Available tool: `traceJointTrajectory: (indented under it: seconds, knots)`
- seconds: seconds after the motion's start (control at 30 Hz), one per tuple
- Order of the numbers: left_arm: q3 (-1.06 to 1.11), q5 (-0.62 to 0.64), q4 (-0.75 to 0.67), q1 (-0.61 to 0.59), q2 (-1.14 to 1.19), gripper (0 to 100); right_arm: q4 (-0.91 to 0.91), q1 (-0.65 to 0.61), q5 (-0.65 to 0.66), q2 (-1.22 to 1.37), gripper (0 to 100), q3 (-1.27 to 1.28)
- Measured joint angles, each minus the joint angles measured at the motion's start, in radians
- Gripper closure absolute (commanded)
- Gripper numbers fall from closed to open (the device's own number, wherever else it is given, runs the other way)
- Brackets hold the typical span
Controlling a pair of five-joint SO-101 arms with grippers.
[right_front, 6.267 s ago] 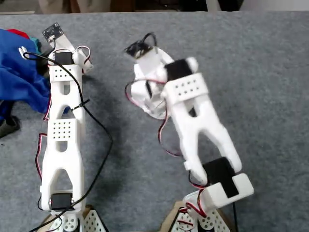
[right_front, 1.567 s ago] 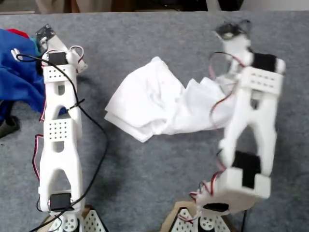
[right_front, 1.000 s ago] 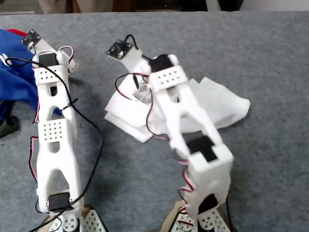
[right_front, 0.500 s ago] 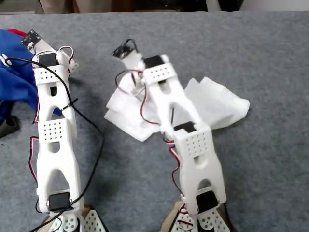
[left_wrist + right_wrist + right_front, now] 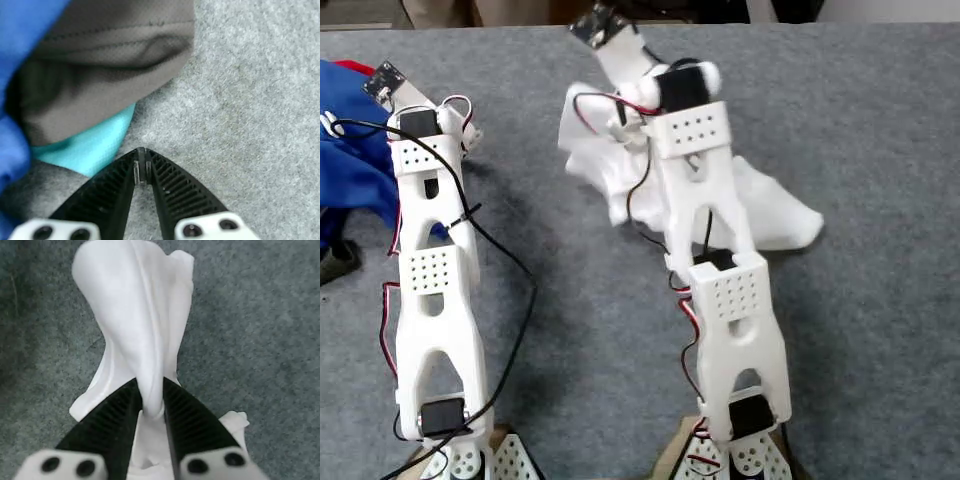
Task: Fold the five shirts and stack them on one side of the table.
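Toward the far edge of the bench (image 5: 880, 120), the right end effector (image 5: 151, 386) clamps a bunched white shirt (image 5: 140, 305), probably to drag it flat; the left end effector (image 5: 141, 159) rests closed, empty.

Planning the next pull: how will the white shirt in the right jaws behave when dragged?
Probably floppy: the white fabric shirt bunches into a narrow ridge where the right arm's jaws pinch it. Likely light, as one pinch lifts that fold. Its rest lies crumpled on the grey carpeted table, so it may drag and wrinkle, not slide flat.
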Motion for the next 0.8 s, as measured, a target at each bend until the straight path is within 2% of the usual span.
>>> traceJointTrajectory:
  seconds: [0.17,0.37,0.57,0.7,0.8]
  knots:
    - [0.000,0.000,0.000,0.000,0.000,98,0.014,-0.005,-0.052,-0.008,98.4,-0.112]
    - [0.000,0.000,0.000,0.000,0.000,98,0.008,-0.095,-0.123,-0.075,98.4,-0.121]
    - [0.000,0.000,0.000,0.000,0.000,98,-0.112,-0.147,-0.218,-0.160,98.4,-0.121]
    - [0.000,0.000,0.000,0.000,0.000,98,-0.245,-0.133,-0.290,-0.173,98.3,-0.121]
    - [0.000,0.000,0.000,0.000,0.000,98,-0.308,-0.054,-0.338,-0.173,98.3,-0.121]
